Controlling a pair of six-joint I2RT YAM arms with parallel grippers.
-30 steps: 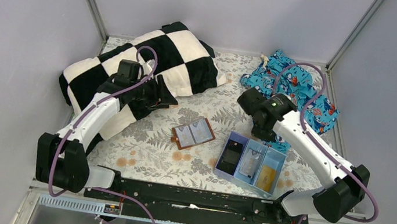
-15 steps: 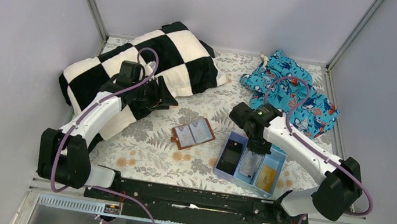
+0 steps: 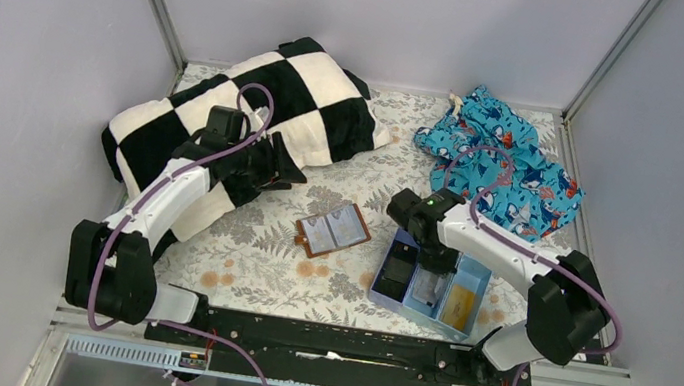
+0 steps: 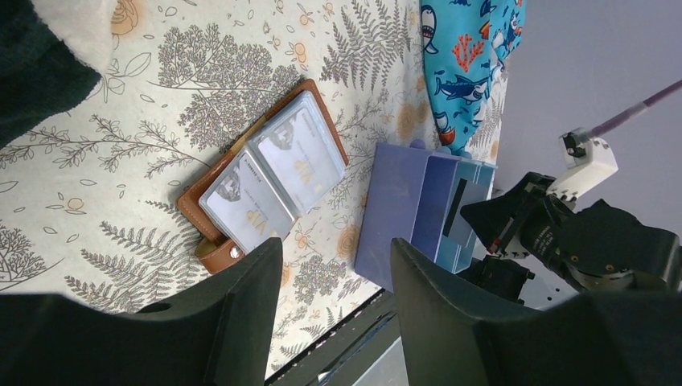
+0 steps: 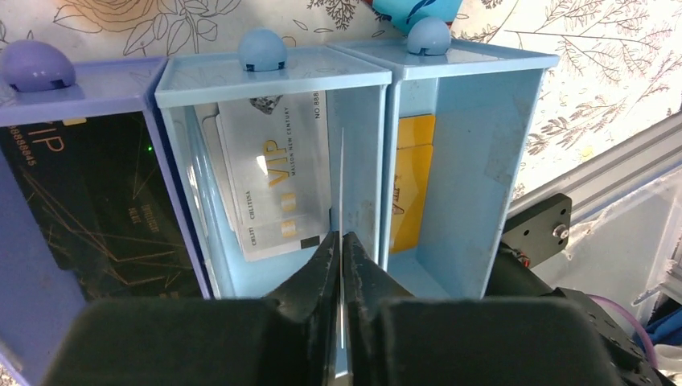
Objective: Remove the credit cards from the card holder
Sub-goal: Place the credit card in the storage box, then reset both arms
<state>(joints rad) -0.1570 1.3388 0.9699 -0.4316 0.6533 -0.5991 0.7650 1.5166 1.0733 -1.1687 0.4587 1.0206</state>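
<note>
Right gripper (image 5: 341,241) is poised over the middle compartment of the light blue tray (image 5: 474,60), its fingers pinched tight on a thin card (image 5: 342,177) that is seen edge-on, upright between them. Left gripper (image 4: 334,245) is held with its fingers spread wide and nothing between them, above the floral table cover (image 3: 249,251) near the edge of the checkered pillow (image 3: 321,99). That pillow, black and white, is laid across the far left of the table, and a blue sea-print cloth (image 3: 523,168) is bunched at the far right corner. The tray is set near the front right, with three compartments side by side. The card holder (image 4: 265,173) is spread open and flat on the table between the two arms, just left of the tray and apart from it. Two pale cards (image 4: 310,157) marked VIP are seen lodged in its clear pockets. In the tray, a black card (image 5: 88,209) is laid in one end compartment, pale whitish cards (image 5: 277,177) in the middle one, and orange-gold cards (image 5: 414,185) in the other end.
</note>
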